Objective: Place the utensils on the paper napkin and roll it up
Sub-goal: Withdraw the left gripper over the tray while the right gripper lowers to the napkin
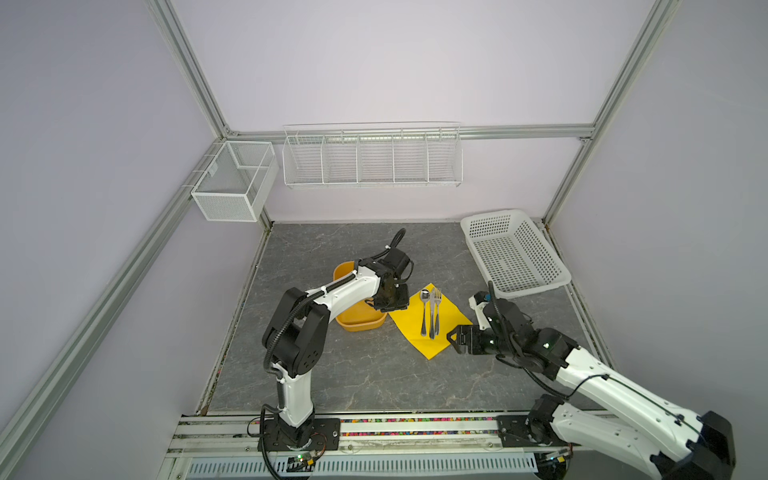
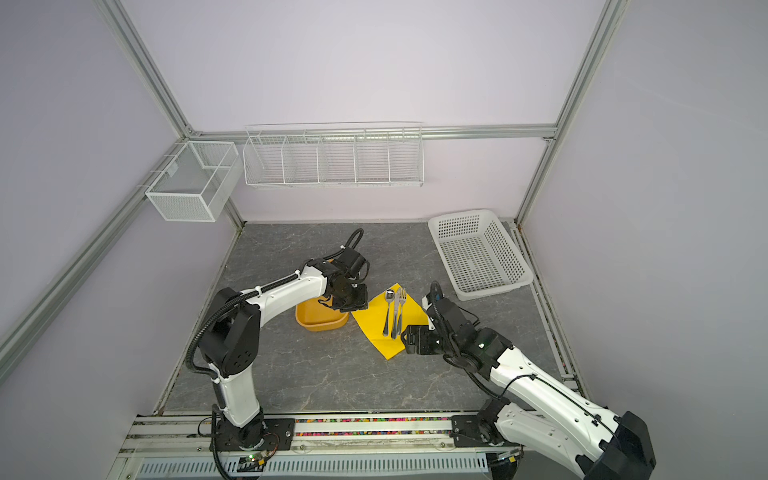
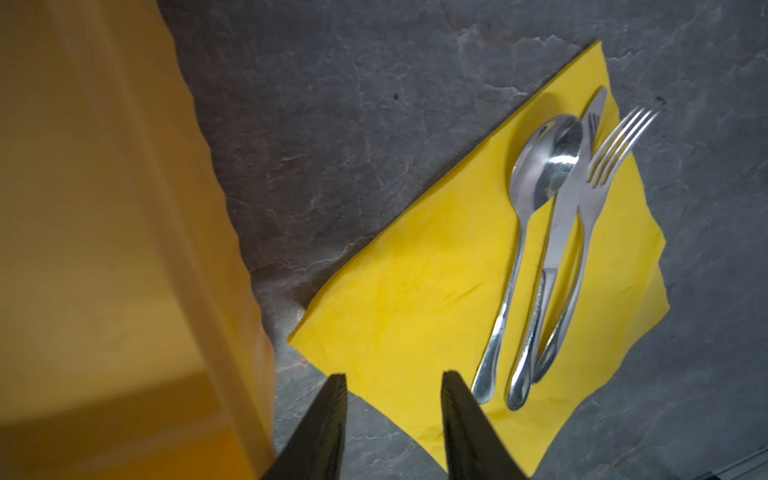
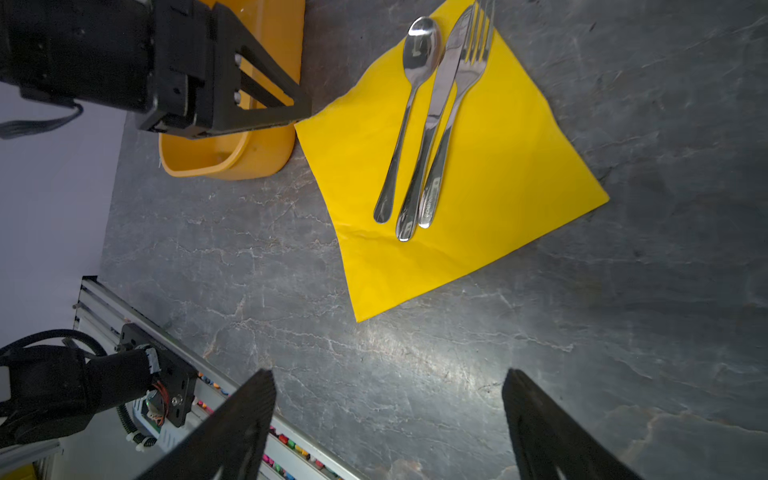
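A gray, marble-veined table point(image 1: 353, 374) is filling the floor of a pale-walled enclosure framed in aluminium rails, with a white perforated basket point(image 1: 515, 253) sitting at its far right corner. The left arm is arching forward from its base and bending down at the wrist, so that the left hand point(image 3: 395, 380) is hanging over the rim of the orange tub point(image 1: 357, 326) nearest the paper napkin point(image 1: 452, 322). Its two fingers point(image 3: 326, 428) are standing apart with nothing between them (released, not grasping). The right arm is stretching in low from the right, and the right hand point(image 4: 388, 376) is pointing leftward, fingers spread wide and likewise empty. The paper napkin is lying flat as a diamond between the two hands, its left corner just beside the left hand and its near-right edge close to the right hand. The utensils point(image 1: 431, 313) are resting on it, touched by neither hand: spoon point(image 4: 419, 45), knife point(image 4: 440, 87) and fork point(image 4: 467, 75) side by side, handles converging toward the near corner. In the right wrist view the frame is cutting off the fork's tines; in the left wrist view they are showing clearly, reaching past the napkin's edge. In both top views the left arm is hiding much of the tub.
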